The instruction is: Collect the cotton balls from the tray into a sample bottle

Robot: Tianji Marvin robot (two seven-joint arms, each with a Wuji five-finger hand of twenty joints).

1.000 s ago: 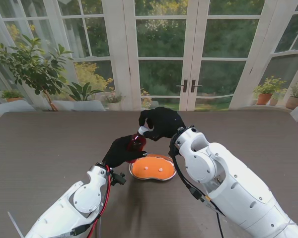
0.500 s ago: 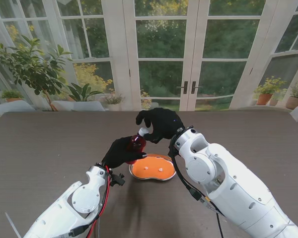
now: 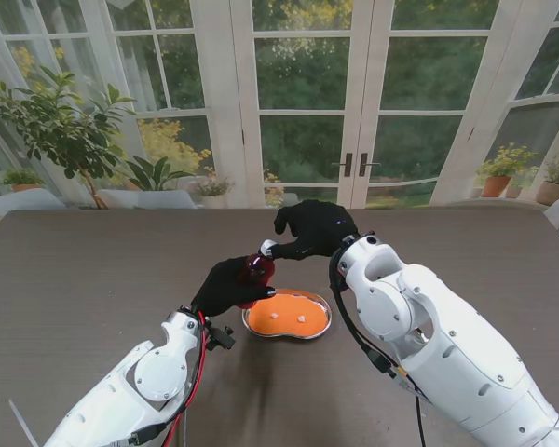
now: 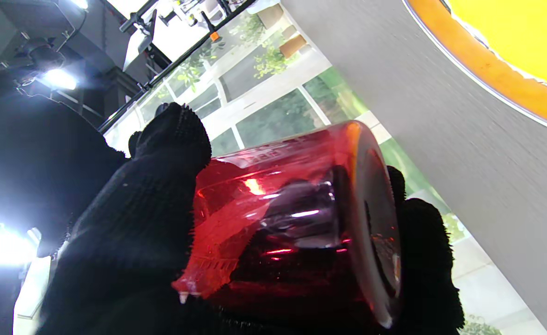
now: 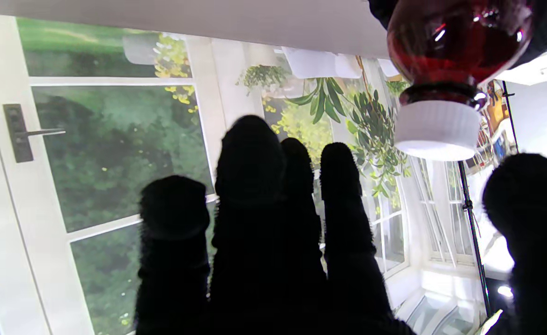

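My left hand (image 3: 225, 283) is shut on a red sample bottle (image 3: 254, 268) and holds it tilted, above the table and just left of the tray. In the left wrist view my black-gloved left hand (image 4: 129, 232) wraps the bottle (image 4: 301, 209). A white cap (image 3: 266, 248) sits on the bottle's neck. My right hand (image 3: 313, 229) hovers to the right of the cap with its fingers spread. The right wrist view shows the cap (image 5: 436, 130) beyond my right hand (image 5: 278, 232), untouched. The orange tray (image 3: 289, 305) holds two cotton balls (image 3: 274, 317), (image 3: 301, 318).
The dark table (image 3: 93, 270) stretches wide on both sides. Glass doors and potted plants (image 3: 65, 130) stand behind its far edge. The tray's orange rim (image 4: 510, 79) shows close by in the left wrist view.
My right hand has drawn back to the right from over the cap and spread its fingers. The cap is still on the bottle. The left hand and bottle have stayed put.
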